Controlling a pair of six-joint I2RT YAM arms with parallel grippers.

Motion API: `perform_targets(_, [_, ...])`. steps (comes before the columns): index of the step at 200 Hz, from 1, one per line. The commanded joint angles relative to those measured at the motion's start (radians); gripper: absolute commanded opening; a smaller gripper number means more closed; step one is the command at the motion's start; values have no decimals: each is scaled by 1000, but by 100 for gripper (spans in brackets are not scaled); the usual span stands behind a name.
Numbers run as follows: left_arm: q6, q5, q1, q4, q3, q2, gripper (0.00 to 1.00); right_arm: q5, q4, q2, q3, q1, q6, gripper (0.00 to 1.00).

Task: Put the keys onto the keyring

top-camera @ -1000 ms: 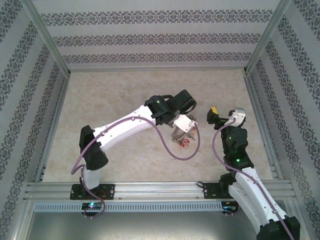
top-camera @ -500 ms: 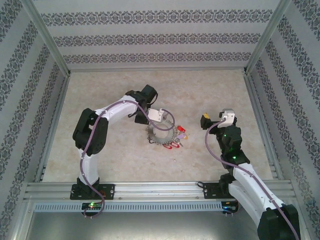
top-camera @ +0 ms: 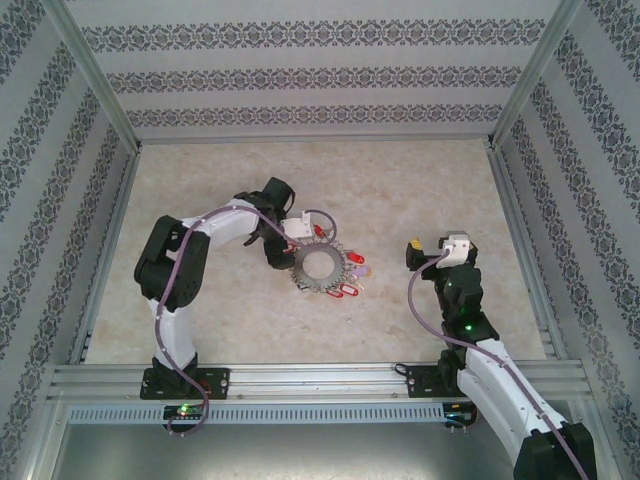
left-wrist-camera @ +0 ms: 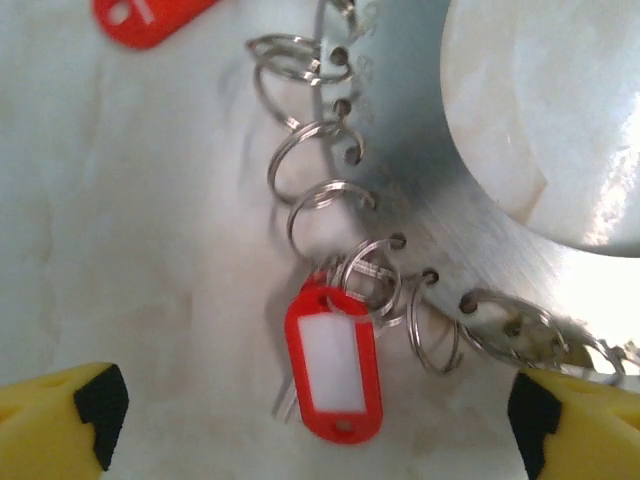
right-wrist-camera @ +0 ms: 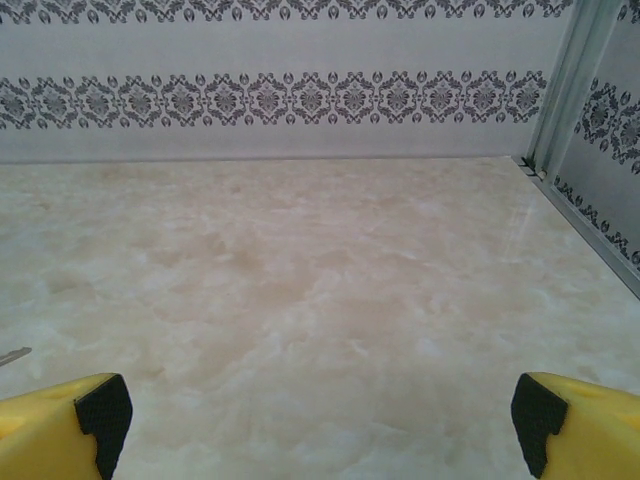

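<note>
The keyring (top-camera: 320, 264) lies flat on the table, a grey metal band with a hollow centre. Keys on small split rings fan out around it, with red and pink tags (top-camera: 350, 272) on its right side. My left gripper (top-camera: 288, 250) hangs open over the ring's left edge. In the left wrist view its yellow fingers (left-wrist-camera: 60, 425) stand wide apart, and between them are the ring's band (left-wrist-camera: 420, 150), a red tag (left-wrist-camera: 333, 365) and a key (left-wrist-camera: 283, 400) under that tag. My right gripper (top-camera: 413, 250) is open to the right of the ring, over bare table (right-wrist-camera: 320, 300).
Patterned walls and metal rails (top-camera: 300, 380) enclose the marble-look table. A second red tag (left-wrist-camera: 145, 20) lies at the top of the left wrist view. A thin metal tip (right-wrist-camera: 12, 355) pokes in at the left edge of the right wrist view.
The left gripper has let go of the keyring, which now lies on the table, and has drawn back to the left. The right arm has moved down a little.
</note>
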Motion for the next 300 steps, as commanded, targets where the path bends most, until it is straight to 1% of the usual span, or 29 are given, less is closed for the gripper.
perform_targets(1, [-161, 96, 54, 166, -99, -160, 99, 48, 37, -1, -21, -7, -35, 98])
perform_targets(17, [-297, 137, 113, 329, -233, -284, 99, 76, 102, 29, -36, -7, -48, 98])
perform_targets(30, [-396, 137, 164, 453, -354, -387, 99, 80, 135, 77, -33, -8, -51, 98])
perform_targets(50, [-499, 53, 219, 615, -536, -546, 99, 83, 236, 205, -34, -9, -39, 98])
perform_targets(67, [-573, -73, 253, 726, -669, -658, 99, 74, 344, 332, -23, -6, -41, 98])
perform_targets(75, [-608, -102, 276, 768, -720, -697, 99, 70, 370, 382, -8, -7, -42, 98])
perform_targets(93, [-662, -124, 327, 852, -814, -743, 99, 68, 519, 523, 18, -14, -63, 98])
perform_targets(109, [-707, -104, 366, 977, -887, -719, 99, 51, 589, 638, 65, -22, -91, 98])
perform_targets(120, [-763, -91, 396, 1089, -930, -672, 99, 58, 577, 692, 109, -22, -131, 98])
perform_targets(129, [-779, -86, 412, 1169, -945, -635, 99, 46, 602, 745, 128, -44, -125, 98])
perform_targets(137, [-778, -87, 414, 1161, -931, -622, 99, 38, 663, 806, 130, -71, -105, 98])
perform_targets(152, [-837, -94, 436, 1308, -950, -567, 99, 1, 818, 935, 114, -130, -46, 98])
perform_targets(160, [-834, -104, 440, 1278, -927, -553, 99, -2, 905, 984, 111, -138, -41, 98])
perform_targets(164, [-831, -108, 439, 1290, -926, -540, 99, 0, 879, 972, 115, -138, -41, 98])
perform_targets(178, [-826, -124, 439, 1372, -933, -472, 99, -7, 667, 899, 164, -141, -36, 98])
perform_targets(198, [-824, -142, 439, 1532, -931, -327, 99, 4, 683, 953, 205, -140, -36, 98])
perform_targets(203, [-822, -141, 438, 1508, -921, -332, 99, 6, 650, 941, 214, -142, -31, 98])
perform_targets(207, [-822, -141, 437, 1422, -905, -359, 99, 16, 613, 931, 216, -142, -26, 98])
perform_targets(210, [-819, -143, 436, 1389, -898, -366, 99, 24, 587, 923, 216, -142, -20, 98])
perform_targets(220, [-815, -146, 433, 1457, -903, -335, 99, 15, 576, 920, 241, -148, -16, 98])
perform_targets(230, [-818, -149, 433, 1375, -883, -357, 99, 17, 609, 931, 236, -147, -17, 98])
perform_targets(239, [-823, -156, 433, 1406, -884, -343, 99, 19, 609, 931, 234, -147, -17, 98])
perform_targets(246, [-824, -157, 433, 1367, -875, -352, 99, 18, 597, 926, 237, -148, -17, 98])
perform_targets(254, [-825, -159, 433, 1386, -879, -345, 99, 16, 585, 922, 239, -147, -17, 98])
perform_targets(300, [-827, -163, 433, 1371, -874, -348, 99, 15, 589, 926, 240, -147, -18, 98])
